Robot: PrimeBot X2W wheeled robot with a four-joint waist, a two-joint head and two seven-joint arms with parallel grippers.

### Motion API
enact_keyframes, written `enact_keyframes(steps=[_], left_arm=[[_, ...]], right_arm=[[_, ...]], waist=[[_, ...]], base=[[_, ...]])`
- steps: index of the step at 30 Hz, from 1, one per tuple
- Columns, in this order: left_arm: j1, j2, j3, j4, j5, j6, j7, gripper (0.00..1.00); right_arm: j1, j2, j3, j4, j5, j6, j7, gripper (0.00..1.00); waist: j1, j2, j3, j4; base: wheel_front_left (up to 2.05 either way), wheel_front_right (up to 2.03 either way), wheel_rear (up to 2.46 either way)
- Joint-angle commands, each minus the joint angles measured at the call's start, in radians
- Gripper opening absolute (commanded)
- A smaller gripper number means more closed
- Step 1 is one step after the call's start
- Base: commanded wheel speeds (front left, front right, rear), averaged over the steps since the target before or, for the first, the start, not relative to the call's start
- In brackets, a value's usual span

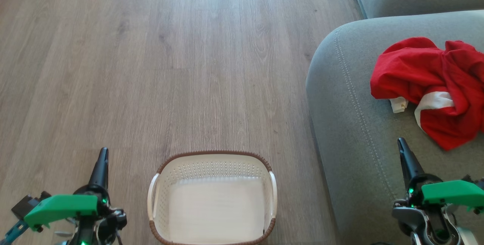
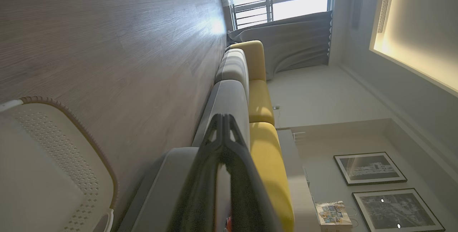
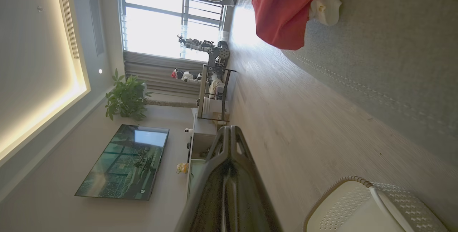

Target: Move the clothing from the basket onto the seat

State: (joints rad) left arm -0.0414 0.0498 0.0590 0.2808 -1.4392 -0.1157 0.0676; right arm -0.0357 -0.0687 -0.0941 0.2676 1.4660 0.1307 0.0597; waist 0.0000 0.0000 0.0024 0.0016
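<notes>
Tapered left tool [image 1: 103,155], perforated plastic basket [image 1: 211,166]

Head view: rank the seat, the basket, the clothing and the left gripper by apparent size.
1. seat, largest even though cropped by the frame.
2-3. basket and clothing: too alike to rank, and both are cut off at the edge.
4. left gripper, just a thin dark spike.

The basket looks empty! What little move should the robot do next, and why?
Probably just rest: the basket holds nothing, the clothing lies on the seat, and the left gripper and right gripper are both shut, holding nothing.
</notes>
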Motion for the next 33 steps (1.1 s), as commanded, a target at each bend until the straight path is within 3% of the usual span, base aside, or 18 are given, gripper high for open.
enact_keyframes(steps=[1, 14, 33], left_arm=[[-0.052, 0.004, 0.039, -0.035, -0.027, -0.009, 0.008, 0.0], [-0.067, 0.001, 0.055, -0.035, -0.166, -0.015, 0.045, 0.0], [-0.067, 0.0, 0.055, -0.035, -0.169, -0.015, 0.046, 0.0]], right_arm=[[-0.054, -0.003, 0.01, -0.029, 0.026, 0.0, 0.009, 0.0], [-0.071, 0.012, -0.011, -0.023, 0.147, 0.0, 0.046, 0.0], [-0.072, 0.014, -0.014, -0.023, 0.148, 0.0, 0.049, 0.0]], waist=[[0.0, 0.0, 0.0, 0.0], [0.0, 0.0, 0.001, -0.002], [0.0, 0.0, 0.001, -0.002]], base=[[0.0, 0.0, 0.0], [0.0, 0.0, 0.0], [0.0, 0.0, 0.0]])
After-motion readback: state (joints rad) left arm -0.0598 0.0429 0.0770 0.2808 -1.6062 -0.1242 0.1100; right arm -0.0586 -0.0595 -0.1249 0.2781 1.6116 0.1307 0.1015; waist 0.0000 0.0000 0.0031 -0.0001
